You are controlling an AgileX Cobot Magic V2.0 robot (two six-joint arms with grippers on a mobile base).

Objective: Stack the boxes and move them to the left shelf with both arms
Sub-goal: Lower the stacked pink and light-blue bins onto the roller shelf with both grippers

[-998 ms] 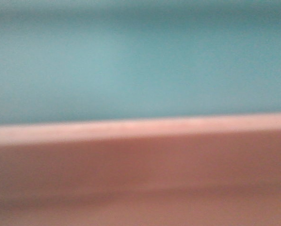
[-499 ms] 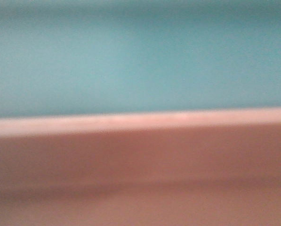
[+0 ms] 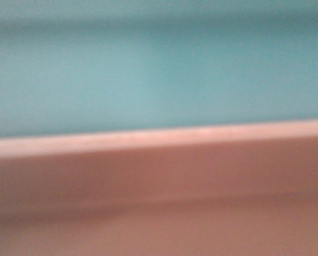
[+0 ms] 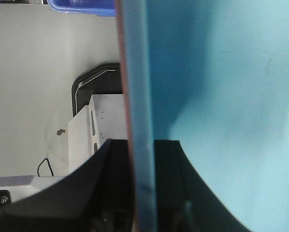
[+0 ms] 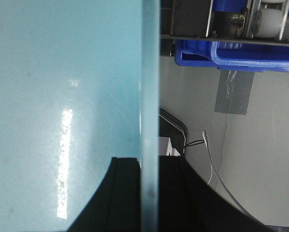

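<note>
The front view is filled at close range by the stacked boxes: the light blue box's wall (image 3: 159, 74) above the salmon pink box's rim and wall (image 3: 159, 186), both blurred. In the left wrist view my left gripper (image 4: 142, 145) is shut on the upright side wall, light blue box (image 4: 221, 87) inside with a thin pink edge (image 4: 121, 72) outside. In the right wrist view my right gripper (image 5: 149, 162) is shut on the light blue box's opposite rim (image 5: 149, 72). A white roller (image 5: 267, 21) of a steel rack shows at the top right.
Dark blue storage bins sit at the top of the left wrist view (image 4: 81, 6) and under the rack rail in the right wrist view (image 5: 241, 53). A white robot base part (image 4: 98, 130) and pale floor lie below. A thin cable (image 5: 209, 154) hangs nearby.
In the front view the pink rim has crept slightly upward, more on the right side. Both boxes stay pressed close to the camera.
</note>
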